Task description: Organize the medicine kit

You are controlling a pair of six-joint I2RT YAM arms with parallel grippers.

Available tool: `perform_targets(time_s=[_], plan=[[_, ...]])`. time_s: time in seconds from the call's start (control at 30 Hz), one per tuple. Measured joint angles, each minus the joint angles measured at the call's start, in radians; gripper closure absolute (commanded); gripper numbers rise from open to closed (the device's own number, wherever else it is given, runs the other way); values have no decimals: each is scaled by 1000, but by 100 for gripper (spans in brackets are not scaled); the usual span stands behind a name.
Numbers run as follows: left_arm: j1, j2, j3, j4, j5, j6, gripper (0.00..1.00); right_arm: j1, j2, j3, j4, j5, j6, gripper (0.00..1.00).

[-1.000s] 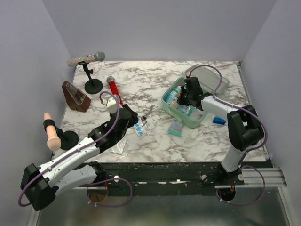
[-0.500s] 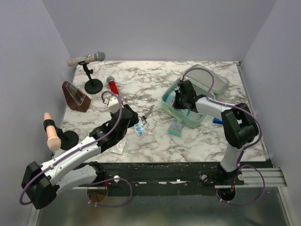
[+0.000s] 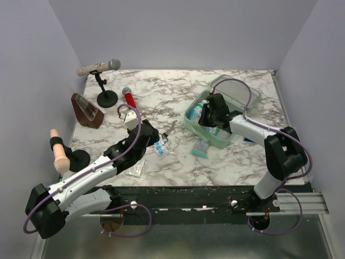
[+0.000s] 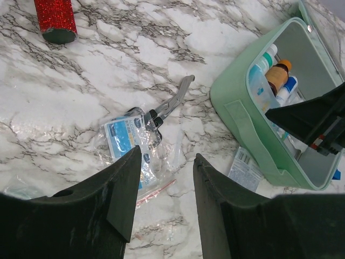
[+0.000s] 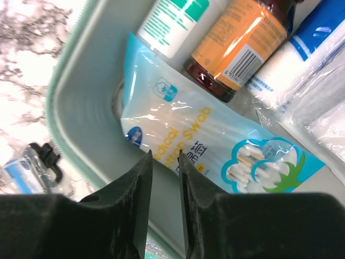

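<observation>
Medicine kit (image 4: pixel 240 121) lying open at right, my left pincer (image 4: pixel 167 159) well apart to its left, half open and empty above 1 clear packet (image 4: pixel 126 137), my right pincer (image 5: pixel 164 157) inside the kit, jaws slightly parted, empty, over 1 cotton-swab packet (image 5: pixel 215 145), 3 bottles (image 5: pixel 242 43) beside.

Red glitter cylinder (image 4: pixel 55 19) half beyond left-wrist frame; lower edge of swab packet (image 5: pixel 215 145) behind right fingers (image 5: pixel 126 216).

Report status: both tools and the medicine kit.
Left tool open by bagged packet. Right tool slightly open inside medicine kit, above swab packet. Lid open.
</observation>
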Motion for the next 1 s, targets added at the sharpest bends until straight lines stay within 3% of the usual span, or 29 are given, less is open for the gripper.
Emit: perform_targets(time_s=[0.07,0.27,0.63,0.87,1.0], plan=[[0,2,0,1,0,0,47,2,-30,2,-5,8,0,64],[0,3,0,1,0,0,47,6,-32,91,-27,21,-15,78],[0,3,-4,0,0,0,47,6,139,136,-60,69,-27,87],[0,3,-6,5,0,0,47,6,146,128,-64,76,-36,86],[0,3,-10,8,1,0,47,6,109,80,-59,76,-39,72]])
